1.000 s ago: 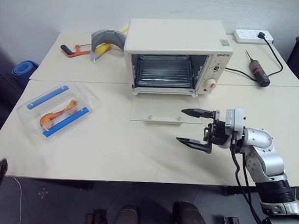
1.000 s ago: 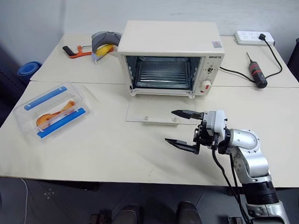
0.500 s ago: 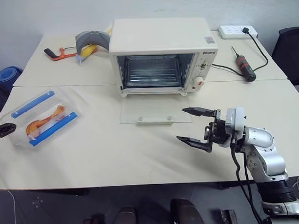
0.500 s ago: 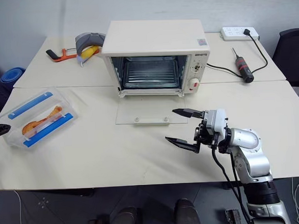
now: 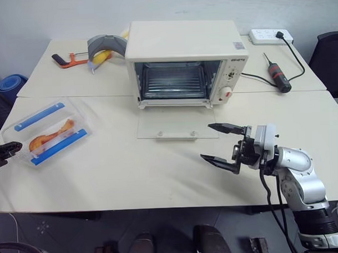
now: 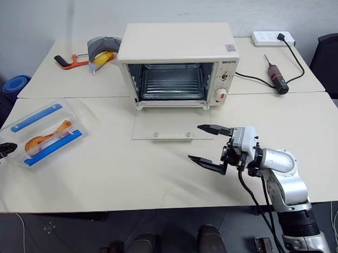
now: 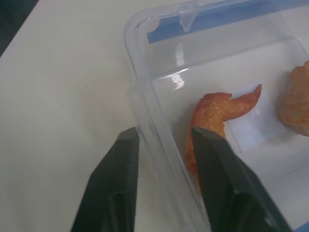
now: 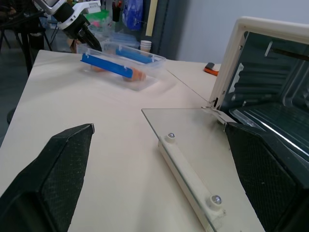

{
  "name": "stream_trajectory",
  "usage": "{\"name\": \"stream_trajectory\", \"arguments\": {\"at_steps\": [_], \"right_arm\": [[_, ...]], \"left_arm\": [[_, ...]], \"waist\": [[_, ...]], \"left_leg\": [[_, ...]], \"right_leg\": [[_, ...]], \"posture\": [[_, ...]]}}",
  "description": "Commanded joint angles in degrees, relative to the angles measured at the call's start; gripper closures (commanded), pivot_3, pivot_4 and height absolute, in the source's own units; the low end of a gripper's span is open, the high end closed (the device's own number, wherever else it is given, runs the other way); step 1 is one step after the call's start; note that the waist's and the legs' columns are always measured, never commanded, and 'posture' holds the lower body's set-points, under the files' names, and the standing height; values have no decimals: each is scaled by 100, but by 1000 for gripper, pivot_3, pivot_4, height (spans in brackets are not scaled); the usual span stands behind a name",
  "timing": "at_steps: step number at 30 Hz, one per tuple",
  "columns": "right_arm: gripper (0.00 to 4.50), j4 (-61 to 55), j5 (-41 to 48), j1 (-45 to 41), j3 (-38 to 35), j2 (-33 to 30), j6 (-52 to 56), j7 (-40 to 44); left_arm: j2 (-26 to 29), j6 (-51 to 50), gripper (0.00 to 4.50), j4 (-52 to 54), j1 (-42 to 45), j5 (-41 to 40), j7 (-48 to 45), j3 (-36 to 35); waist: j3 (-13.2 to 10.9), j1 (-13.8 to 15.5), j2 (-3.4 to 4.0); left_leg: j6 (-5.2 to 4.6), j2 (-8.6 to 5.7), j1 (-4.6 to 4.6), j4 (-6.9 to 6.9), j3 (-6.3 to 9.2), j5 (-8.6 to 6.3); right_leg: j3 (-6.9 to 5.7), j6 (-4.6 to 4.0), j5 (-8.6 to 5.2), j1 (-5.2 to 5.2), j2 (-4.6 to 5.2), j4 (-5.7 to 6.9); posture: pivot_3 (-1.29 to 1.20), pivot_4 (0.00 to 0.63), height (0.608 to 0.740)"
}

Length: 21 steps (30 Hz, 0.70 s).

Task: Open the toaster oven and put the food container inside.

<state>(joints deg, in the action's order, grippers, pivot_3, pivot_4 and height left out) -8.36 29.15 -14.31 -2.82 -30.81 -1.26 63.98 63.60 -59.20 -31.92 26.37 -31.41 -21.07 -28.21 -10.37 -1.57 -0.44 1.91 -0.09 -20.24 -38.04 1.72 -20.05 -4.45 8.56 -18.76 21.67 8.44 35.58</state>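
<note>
The cream toaster oven (image 5: 185, 42) stands at the back middle of the table. Its glass door (image 5: 174, 125) lies dropped flat in front, and the wire rack (image 5: 173, 82) shows inside. The clear food container (image 5: 47, 129) with two blue strips and orange food rests at the table's left. At its near left end sits my left gripper (image 5: 6, 149). In the left wrist view its fingers (image 7: 120, 159) close on the container's end wall (image 7: 154, 140), one outside and one inside. My right gripper (image 5: 205, 141) hovers open and empty just right of the door.
Behind the oven to the left lie an orange-handled tool (image 5: 66, 59) and a grey holder with something yellow (image 5: 105, 46). A power strip (image 5: 271, 35) and a red-black screwdriver (image 5: 278, 78) lie at the back right. A seam (image 5: 73, 97) splits the tabletops.
The camera has shifted. My left gripper has come in from the left edge to the container's end and narrowed its fingers about the wall. The right gripper has kept still and open.
</note>
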Motion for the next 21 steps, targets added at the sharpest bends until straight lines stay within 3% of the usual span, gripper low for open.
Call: {"name": "stream_trajectory", "arguments": {"at_steps": [1,3,10,15,21], "right_arm": [[0,-156,36,33,-180,-75,-129,-20],[0,-115,34,58,-213,-96,-160,1],[0,-65,111,378,-590,-335,-305,130],[0,-152,105,715,-914,-559,-263,56],[0,-621,182,1260,-1265,-719,-58,-253]], "left_arm": [[28,30,4028,185,134,97,-91,-95],[-52,32,4461,278,179,74,-141,-118],[-251,-659,4467,1413,463,-409,-504,-179],[-565,-1753,4467,2588,1029,-847,-512,321],[-1980,-2229,4467,2940,2321,-580,316,1005]], "waist": [[0,-4,0],[0,0,0],[-2,61,-16],[-2,118,-16],[-2,222,-15]], "left_leg": [[0,0,0,0,0,0],[0,0,0,0,-2,0],[-2,-3,-9,-16,4,-1],[-3,-3,-8,-18,3,-1],[-3,-6,-10,-29,4,-1]], "right_leg": [[0,0,0,0,0,0],[0,0,0,0,0,0],[-1,2,1,-1,4,4],[2,2,1,-3,5,4],[3,4,2,-6,5,7]], "posture": [[0,150,740],[0,150,740],[0,150,740],[0,150,740],[0,150,740]]}}
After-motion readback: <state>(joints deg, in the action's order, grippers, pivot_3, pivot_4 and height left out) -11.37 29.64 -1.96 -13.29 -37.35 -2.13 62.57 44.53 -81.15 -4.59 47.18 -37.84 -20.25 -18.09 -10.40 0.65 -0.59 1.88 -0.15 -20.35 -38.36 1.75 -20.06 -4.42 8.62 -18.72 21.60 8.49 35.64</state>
